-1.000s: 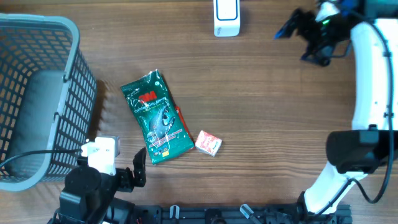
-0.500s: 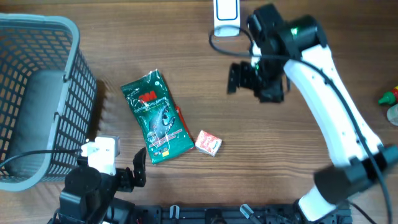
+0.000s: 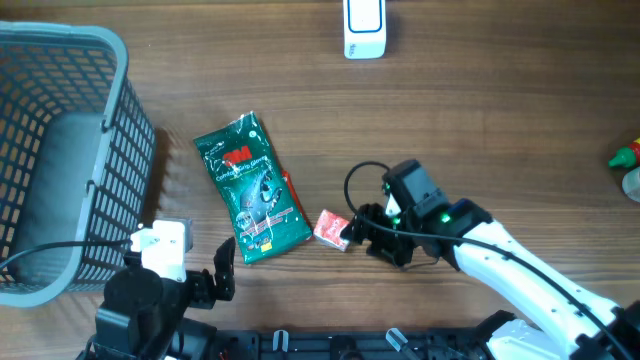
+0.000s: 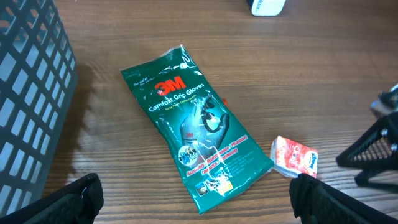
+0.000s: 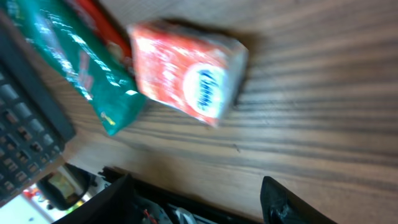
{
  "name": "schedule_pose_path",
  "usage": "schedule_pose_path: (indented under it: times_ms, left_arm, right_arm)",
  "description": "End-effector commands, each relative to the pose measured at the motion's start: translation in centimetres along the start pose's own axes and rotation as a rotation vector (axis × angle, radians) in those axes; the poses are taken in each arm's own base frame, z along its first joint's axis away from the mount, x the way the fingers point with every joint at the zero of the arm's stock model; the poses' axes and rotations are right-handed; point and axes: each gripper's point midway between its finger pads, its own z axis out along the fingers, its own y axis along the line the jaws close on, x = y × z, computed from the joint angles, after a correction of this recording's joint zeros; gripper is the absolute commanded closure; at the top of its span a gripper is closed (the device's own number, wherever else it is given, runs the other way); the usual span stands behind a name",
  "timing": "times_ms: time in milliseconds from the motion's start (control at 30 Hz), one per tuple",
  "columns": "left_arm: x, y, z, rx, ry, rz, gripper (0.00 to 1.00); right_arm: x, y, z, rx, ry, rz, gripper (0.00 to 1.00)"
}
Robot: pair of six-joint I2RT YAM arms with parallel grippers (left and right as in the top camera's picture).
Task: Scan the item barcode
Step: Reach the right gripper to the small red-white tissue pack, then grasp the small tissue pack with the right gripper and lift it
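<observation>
Just beside red packet (image 3: 334, 229) edge, right tool (image 3: 357, 233)

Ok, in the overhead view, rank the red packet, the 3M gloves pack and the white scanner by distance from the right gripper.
1. Red packet, just beside the right gripper.
2. 3M gloves pack, left, beyond the packet.
3. White scanner, far off at the view's top edge.

We are seeing the basket (image 3: 115, 170) sitting far left. The small box (image 3: 335, 229) is lying just right of the glove packet (image 3: 250, 187).
</observation>
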Motion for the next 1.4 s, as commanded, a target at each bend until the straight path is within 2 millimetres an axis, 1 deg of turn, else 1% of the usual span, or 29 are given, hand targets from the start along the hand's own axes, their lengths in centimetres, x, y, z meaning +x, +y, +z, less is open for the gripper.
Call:
schedule_pose_path:
  times_ms: [0, 67, 133, 167, 233, 300, 367, 433, 500, 567, 600, 633, 667, 700, 733, 833, 933, 1000, 1033, 1100, 1167, 1200, 1233, 1267, 1300, 1367]
  left_arm:
    - [-0.3, -0.1, -0.2, 0.007, -0.008, -0.009, 0.0]
    - [-0.3, -0.1, -0.2, 0.007, -0.008, -0.009, 0.0]
    - [-0.3, -0.1, -0.2, 0.007, -0.008, -0.009, 0.0]
    - [-0.3, -0.1, -0.2, 0.007, -0.008, -0.009, 0.0]
    - [-0.3, -0.1, -0.2, 0.007, -0.008, -0.009, 0.0]
    - [-0.3, -0.1, -0.2, 0.007, -0.008, -0.009, 0.0]
    - [-0.3, -0.1, -0.2, 0.007, -0.008, -0.009, 0.0]
    - [-0.3, -0.1, -0.2, 0.007, -0.008, -0.009, 0.0]
    - [-0.3, -0.1, -0.2, 0.007, -0.008, -0.009, 0.0]
    - [-0.3, -0.1, -0.2, 0.007, -0.008, -0.009, 0.0]
    - [-0.3, -0.1, -0.2, 0.007, -0.008, -0.009, 0.0]
    - [-0.3, -0.1, -0.2, 0.007, -0.008, -0.009, 0.0]
    - [-0.3, -0.1, -0.2, 0.007, -0.008, -0.009, 0.0]
    - [-0.3, -0.1, -0.2, 0.007, -0.008, -0.009, 0.0]
    - [-0.2, -0.1, -0.2, 0.007, -0.008, -0.009, 0.0]
    - [-0.3, -0.1, -0.2, 0.007, -0.008, -0.009, 0.0]
    - [-0.3, -0.1, -0.2, 0.007, -0.008, -0.009, 0.0]
    - [-0.3, -0.1, -0.2, 0.007, -0.008, -0.009, 0.0]
    - [-0.3, -0.1, -0.2, 0.007, -0.008, -0.009, 0.0]
    - [-0.3, -0.1, -0.2, 0.007, -0.008, -0.009, 0.0]
    - [-0.3, -0.1, -0.2, 0.007, -0.008, -0.009, 0.0]
    - [-0.3, -0.1, -0.2, 0.007, -0.008, -0.009, 0.0]
    - [-0.3, -0.1, -0.2, 0.007, -0.008, -0.009, 0.0]
    - [-0.3, -0.1, -0.2, 0.007, -0.008, -0.009, 0.0]
    - [-0.3, -0.1, -0.2, 0.007, -0.008, -0.009, 0.0]
    - [-0.3, -0.1, -0.2, 0.007, -0.008, -0.009, 0.0]
  right_arm:
    - [1.1, -1.5, 3.1, -0.011, 0.034, 0.178, 0.4]
    - [0.6, -1.5, 3.6, -0.007, -0.006, 0.162, 0.41]
    - [0.0, -1.0, 4.1, -0.014, -0.041, 0.143, 0.43]
    - [-0.2, -1.1, 4.5, -0.007, -0.06, 0.157, 0.43]
    - [-0.8, -2.1, 5.0, 0.045, -0.104, 0.19, 0.44]
    - [-0.9, -3.3, 5.8, 0.092, -0.113, 0.245, 0.43]
    - [-1.1, -3.9, 6.6, 0.11, -0.109, 0.305, 0.44]
    - [-1.4, -4.1, 7.3, 0.11, -0.108, 0.32, 0.51]
    - [-1.7, -3.9, 7.9, 0.099, -0.109, 0.315, 0.54]
    - [-1.8, -3.9, 8.0, 0.095, -0.115, 0.313, 0.58]
    - [-1.8, -3.9, 8.0, 0.096, -0.115, 0.313, 0.62]
    - [-1.8, -3.9, 8.0, 0.095, -0.114, 0.313, 0.71]
    - [-1.8, -3.9, 8.0, 0.096, -0.113, 0.31, 0.81]
    - [-1.6, -3.8, 8.0, 0.093, -0.102, 0.301, 0.94]
    - [-1.4, -3.6, 8.0, 0.087, -0.087, 0.28, 0.96]
    - [-1.7, -2.7, 7.5, 0.055, -0.091, 0.186, 0.96]
    - [-2.5, -0.3, 5.4, -0.026, -0.138, -0.028, 0.96]
    - [-2.6, 2.8, 2.9, -0.121, -0.201, -0.293, 0.96]
    - [-2.1, 4.1, 1.8, -0.165, -0.218, -0.417, 0.96]
    - [-0.6, 6.5, -0.9, -0.253, -0.256, -0.711, 0.96]
    - [0.4, 7.6, -2.7, -0.292, -0.3, -0.929, 0.96]
    - [0.9, 8.3, -3.9, -0.31, -0.346, -1.074, 0.96]
    - [1.1, 8.7, -4.7, -0.317, -0.381, -1.15, 0.96]
    - [1.5, 9.2, -5.7, -0.323, -0.434, -1.274, 0.96]
    - [2.2, 10.0, -6.6, -0.356, -0.465, -1.374, 0.96]
    - [4.7, 11.6, -8.4, -0.49, -0.486, -1.552, 0.96]
